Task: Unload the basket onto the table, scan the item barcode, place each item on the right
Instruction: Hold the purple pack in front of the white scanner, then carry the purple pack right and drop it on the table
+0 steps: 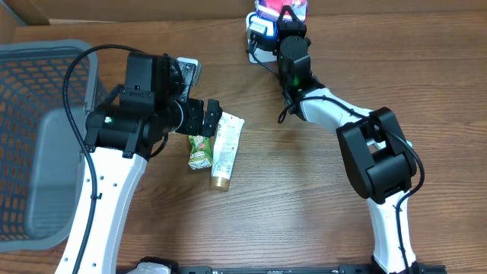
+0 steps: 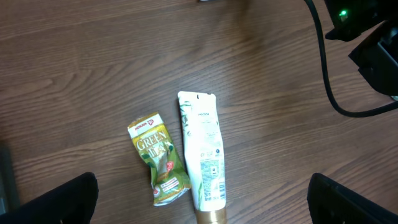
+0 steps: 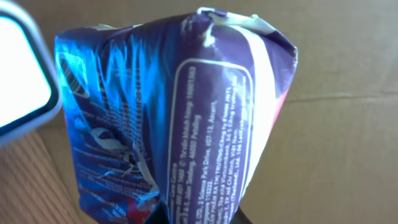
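**Turn the packet's print to the scanner**

Your left gripper (image 1: 209, 116) hangs wide open over the green tea pouch (image 1: 200, 150) and white tube (image 1: 225, 148); keep it idle. Your right gripper (image 1: 288, 17) is clamped on the purple packet (image 3: 174, 118), just beside the scanner (image 1: 261, 27). No barcode is showing, so rotate slowly.

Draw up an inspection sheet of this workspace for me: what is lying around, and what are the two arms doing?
Surface: brown wooden table.
Job's things: purple packet, held up next to the lit scanner.
Clutter: green tea sachet and white tube lying side by side; grey basket at the left edge.
Grippers: left end effector open, above the sachet and tube; right end effector shut on the purple packet.
Cables: black cable looping over the left arm.
Surroundings: cardboard wall behind the table.
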